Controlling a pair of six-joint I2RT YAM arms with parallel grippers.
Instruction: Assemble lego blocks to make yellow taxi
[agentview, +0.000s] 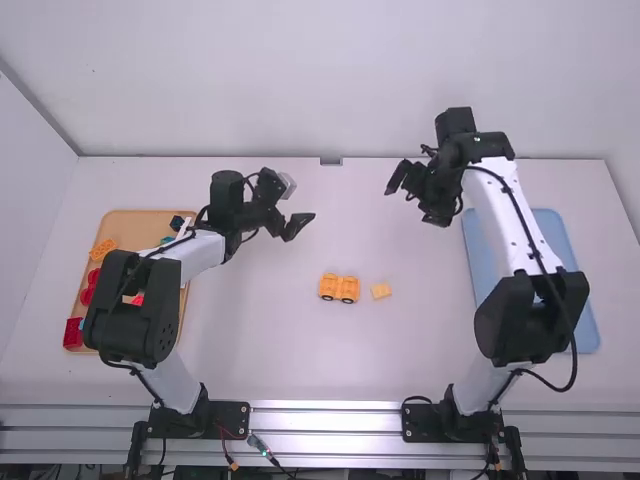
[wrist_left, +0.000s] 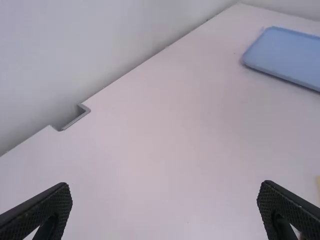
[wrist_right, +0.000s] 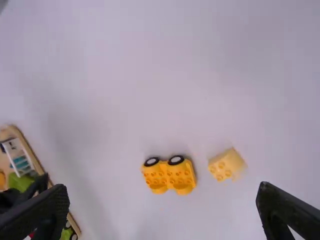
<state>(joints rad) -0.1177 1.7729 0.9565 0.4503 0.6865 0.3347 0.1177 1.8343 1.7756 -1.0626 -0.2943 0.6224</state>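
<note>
Our left gripper (agentview: 301, 202) and right gripper (agentview: 409, 206) hang open near the table's (agentview: 300, 360) far edge, room between them.
Our yellow wheeled base (agentview: 339, 288) sits mid-table near a yellow block (agentview: 381, 291); the wooden tray (agentview: 135, 226) holds colored pieces.

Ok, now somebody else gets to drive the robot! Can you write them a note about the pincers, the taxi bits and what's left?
Pincers: left pincer open, holding nothing; right pincer open, holding nothing.
Where: wheeled yellow piece mid-table; small yellow block just right of it, not touching. More blocks in the tan tray at left.
Done: wheels are on the yellow piece.
Left: the small block is unattached; it probably goes on top. Maybe more blocks after that; I can't tell.
</note>
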